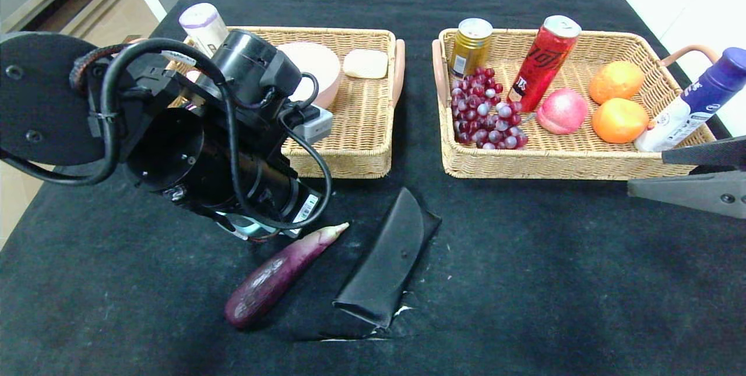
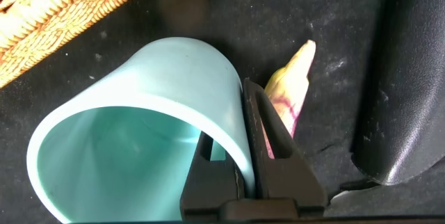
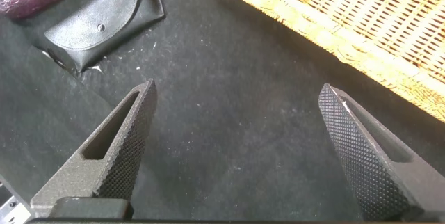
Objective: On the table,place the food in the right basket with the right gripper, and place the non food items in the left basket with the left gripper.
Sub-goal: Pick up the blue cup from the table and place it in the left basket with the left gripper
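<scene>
Teal cup (image 2: pixel 139 113); purple eggplant (image 1: pixel 280 274); black case (image 1: pixel 387 265); tan woven baskets (image 1: pixel 361 154).

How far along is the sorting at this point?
Mostly done: grapes, cans and fruit sit in the right basket. In hand: the left claw is shut on a teal cup. Left: eggplant and black case on the table; the right claw is open, empty.

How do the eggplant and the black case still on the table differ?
The eggplant is purple, rounded and tapered; the black case is flat, folded and wider. The eggplant's stem tip lies right by the left gripper, shut on a teal cup; the case lies apart from it. Both lie outside the baskets.
</scene>
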`<action>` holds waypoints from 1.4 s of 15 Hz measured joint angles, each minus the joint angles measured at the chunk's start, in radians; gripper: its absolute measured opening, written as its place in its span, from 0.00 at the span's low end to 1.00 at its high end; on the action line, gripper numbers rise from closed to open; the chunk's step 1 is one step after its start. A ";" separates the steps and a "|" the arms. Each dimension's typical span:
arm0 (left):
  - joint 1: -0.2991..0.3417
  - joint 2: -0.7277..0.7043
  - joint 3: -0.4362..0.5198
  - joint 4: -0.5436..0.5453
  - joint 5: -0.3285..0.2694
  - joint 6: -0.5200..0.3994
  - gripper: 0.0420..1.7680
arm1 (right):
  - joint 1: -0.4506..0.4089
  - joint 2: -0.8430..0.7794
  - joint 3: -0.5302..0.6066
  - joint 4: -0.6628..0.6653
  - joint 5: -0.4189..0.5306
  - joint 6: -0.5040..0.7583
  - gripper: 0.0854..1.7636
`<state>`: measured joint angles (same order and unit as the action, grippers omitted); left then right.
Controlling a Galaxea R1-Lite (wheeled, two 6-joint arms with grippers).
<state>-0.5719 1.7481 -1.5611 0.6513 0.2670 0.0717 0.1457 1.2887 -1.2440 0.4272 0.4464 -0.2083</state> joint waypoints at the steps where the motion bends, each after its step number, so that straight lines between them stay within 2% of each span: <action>1: 0.000 -0.002 0.000 0.002 0.002 0.000 0.08 | 0.000 0.000 0.000 0.000 0.000 0.000 0.96; 4: -0.003 -0.009 -0.014 0.020 0.032 0.004 0.08 | 0.001 0.000 0.000 -0.001 0.000 0.000 0.96; 9: -0.018 -0.039 -0.069 0.099 0.044 0.006 0.08 | 0.002 0.000 0.003 -0.001 0.000 0.000 0.96; 15: -0.063 -0.084 -0.138 0.163 0.109 0.009 0.08 | 0.004 0.003 0.005 0.000 0.000 0.000 0.96; 19: -0.096 -0.110 -0.163 0.167 0.168 0.010 0.08 | 0.004 0.004 0.005 0.000 0.000 0.000 0.96; 21: -0.100 -0.114 -0.177 0.164 0.171 0.012 0.08 | 0.004 0.004 0.005 0.000 0.000 0.000 0.96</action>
<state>-0.6719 1.6336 -1.7381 0.8157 0.4381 0.0840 0.1500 1.2930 -1.2391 0.4272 0.4468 -0.2083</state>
